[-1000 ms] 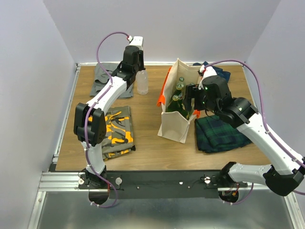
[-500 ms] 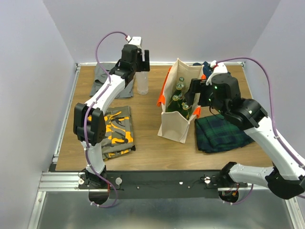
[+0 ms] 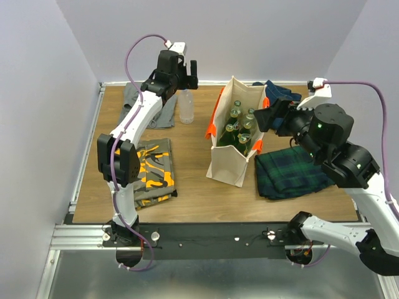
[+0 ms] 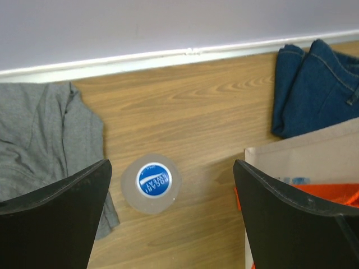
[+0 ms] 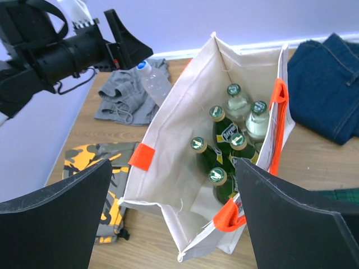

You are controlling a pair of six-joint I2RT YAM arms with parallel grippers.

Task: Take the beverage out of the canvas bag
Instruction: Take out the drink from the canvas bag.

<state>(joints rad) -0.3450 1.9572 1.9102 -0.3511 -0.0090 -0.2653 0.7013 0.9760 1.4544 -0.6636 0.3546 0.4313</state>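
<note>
The canvas bag (image 3: 227, 163) stands upright mid-table, cream with orange handles, its mouth open (image 5: 185, 134). Inside stand several green glass bottles (image 5: 217, 130) and two paler ones (image 5: 238, 103). A clear plastic beverage bottle (image 3: 186, 107) with a blue cap (image 4: 151, 180) stands on the wood left of the bag. My left gripper (image 3: 186, 78) hovers above that bottle, open (image 4: 171, 168), touching nothing. To the bag's right and higher up hangs my right gripper (image 3: 268, 118), open (image 5: 173, 161) and empty, looking down into the bag.
A grey shirt (image 3: 138, 103) lies at the back left and folded camouflage clothes (image 3: 153, 171) at the front left. Tartan cloth (image 3: 290, 171) lies right of the bag, blue jeans (image 3: 282, 93) behind it. A white rail (image 4: 190, 53) runs along the back wall.
My left gripper opened and stayed above the clear bottle. My right gripper opened wide and drew back up and to the right, away from the bag.
</note>
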